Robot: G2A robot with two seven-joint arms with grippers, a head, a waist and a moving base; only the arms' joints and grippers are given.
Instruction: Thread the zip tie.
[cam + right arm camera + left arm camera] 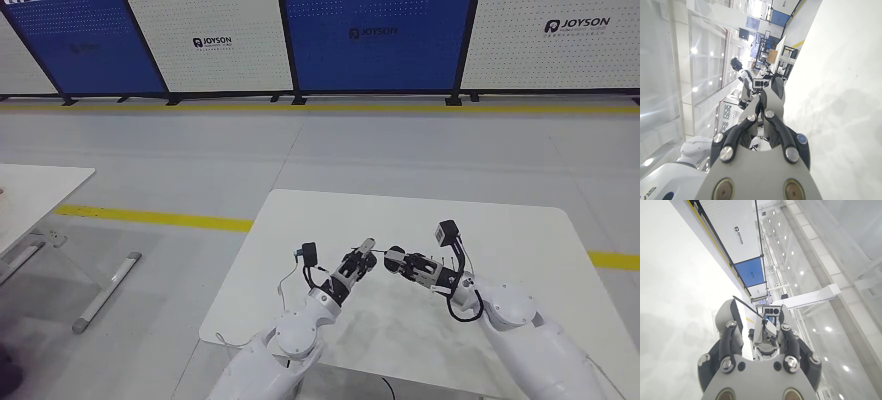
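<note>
White rectangular table (500, 230): the work surface under both arms. The two grippers meet above its near middle, tips facing each other.
Right gripper (762, 92): grey two-finger claw with black linkages. Its fingers are pressed together on the zip tie, and it carries the tie alone.
Left gripper (757, 306): matching grey claw, fingers spread wide with nothing clamped between them. The right gripper's tip sits in line with the gap between them.
Thin black plastic zip tie (748, 307): off the table, in the air between the grippers, pinched near one end by the right gripper. Its free length slants out to just beside one left finger pad (734, 311); I cannot tell whether they touch.
Tie's head: too small to make out. No closed loop shows.
Threading: early to middle, in my judgement. The tie is lifted and held out to the other claw. The second grasp and the pass of the tail through the head are not yet done.
</note>
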